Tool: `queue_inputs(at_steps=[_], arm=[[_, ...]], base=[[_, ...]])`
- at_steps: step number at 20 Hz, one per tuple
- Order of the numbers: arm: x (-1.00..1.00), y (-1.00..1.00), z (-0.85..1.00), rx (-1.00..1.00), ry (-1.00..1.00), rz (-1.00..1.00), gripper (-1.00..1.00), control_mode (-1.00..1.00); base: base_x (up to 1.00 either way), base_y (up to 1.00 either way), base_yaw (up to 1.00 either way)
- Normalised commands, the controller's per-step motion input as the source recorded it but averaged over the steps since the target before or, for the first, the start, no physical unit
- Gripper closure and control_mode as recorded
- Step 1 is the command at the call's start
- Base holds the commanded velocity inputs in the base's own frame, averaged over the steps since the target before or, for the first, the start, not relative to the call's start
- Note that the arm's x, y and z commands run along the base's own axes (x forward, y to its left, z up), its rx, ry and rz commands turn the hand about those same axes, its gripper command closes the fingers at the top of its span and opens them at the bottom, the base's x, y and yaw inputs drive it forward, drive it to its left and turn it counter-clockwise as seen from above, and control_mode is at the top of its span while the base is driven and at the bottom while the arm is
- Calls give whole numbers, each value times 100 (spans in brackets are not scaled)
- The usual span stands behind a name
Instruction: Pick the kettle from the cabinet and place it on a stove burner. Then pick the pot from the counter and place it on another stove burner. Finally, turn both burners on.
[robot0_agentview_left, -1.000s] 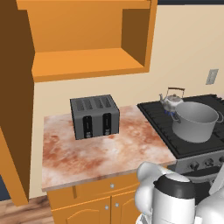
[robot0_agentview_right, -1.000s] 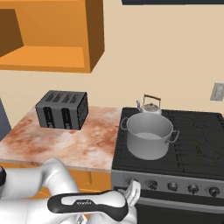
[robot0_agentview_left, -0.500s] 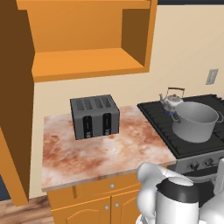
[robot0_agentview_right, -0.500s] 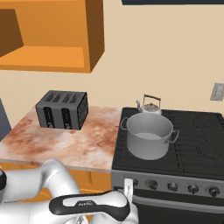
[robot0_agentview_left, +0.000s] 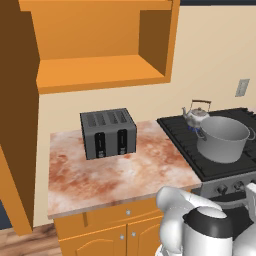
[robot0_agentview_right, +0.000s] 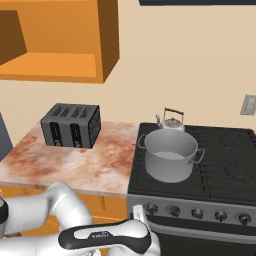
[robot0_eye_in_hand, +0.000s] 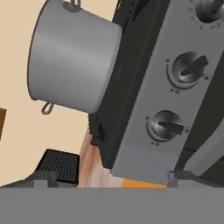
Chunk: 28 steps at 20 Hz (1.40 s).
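Nothing shifted; knobs (robot0_eye_in_hand: 169, 126) sit just beyond the spread fingers (robot0_eye_in_hand: 181, 177).

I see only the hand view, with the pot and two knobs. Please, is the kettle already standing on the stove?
Observer: Yes, the kettle stands at the rear of the stove, directly behind the pot.
Operator: Do they touch each other?
Observer: I cannot tell; in the right base view the pot's rim overlaps the kettle's base.
Operator: How many knobs has the front row?
Observer: Five knobs, all along the stove front.
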Motion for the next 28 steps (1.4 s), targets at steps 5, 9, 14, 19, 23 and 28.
queue_inputs(at_steps=[5, 9, 14, 19, 23, 28], arm=[[0, 13, -6, -29, 0, 11, -100, -100], [0, 26, -2, -27, -3, 10, -100, -100], [0, 31, 0, -25, -9, 8, -100, -100], [0, 21, 0, -24, -15, 8, -100, -100], [0, 2, 0, -29, -21, 8, -100, -100], [1, 1, -5, -14, -3, 2, -100, -100]], base=[[0, 0, 0], [0, 0, 0], [0, 0, 0], [0, 0, 0], [0, 0, 0], [0, 0, 0]])
